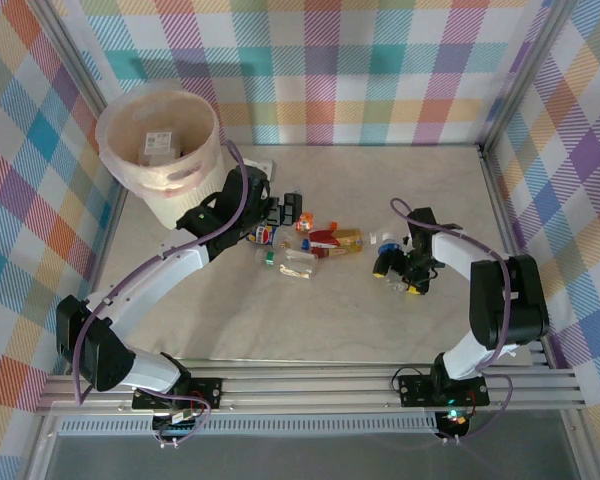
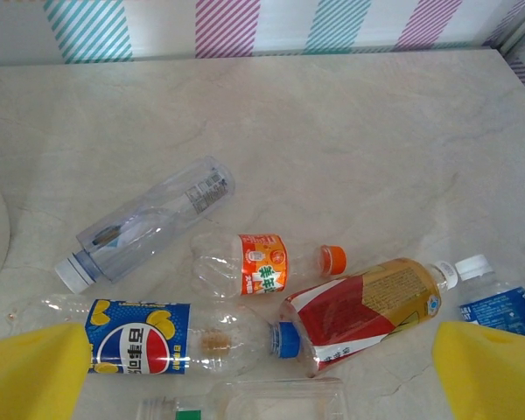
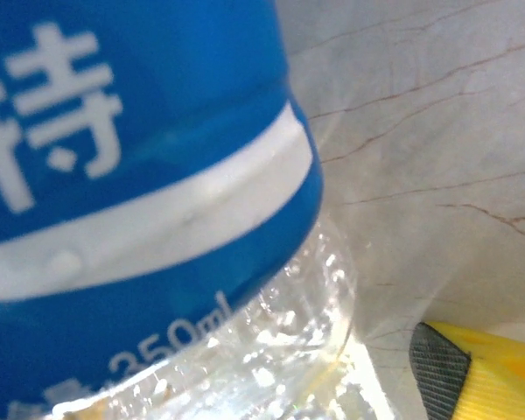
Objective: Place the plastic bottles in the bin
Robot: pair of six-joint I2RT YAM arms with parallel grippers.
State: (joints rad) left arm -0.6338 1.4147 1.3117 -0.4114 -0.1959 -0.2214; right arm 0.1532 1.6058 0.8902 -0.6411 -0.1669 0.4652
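The bin, a big whitish bucket, stands at the far left with items inside. Several plastic bottles lie in a heap mid-table. The left wrist view shows a clear one, an orange-labelled one, a Pepsi one, a red-and-yellow one and a blue-labelled one. My left gripper hovers open above them, beside the bin. My right gripper is low over a blue-labelled bottle. One yellow finger stands apart from the bottle; the other finger is hidden.
Metal frame posts and plaid walls close in the table on the left, right and far sides. A crushed clear bottle lies at the near edge of the heap. Bare marble-patterned tabletop stretches between the heap and the arm bases.
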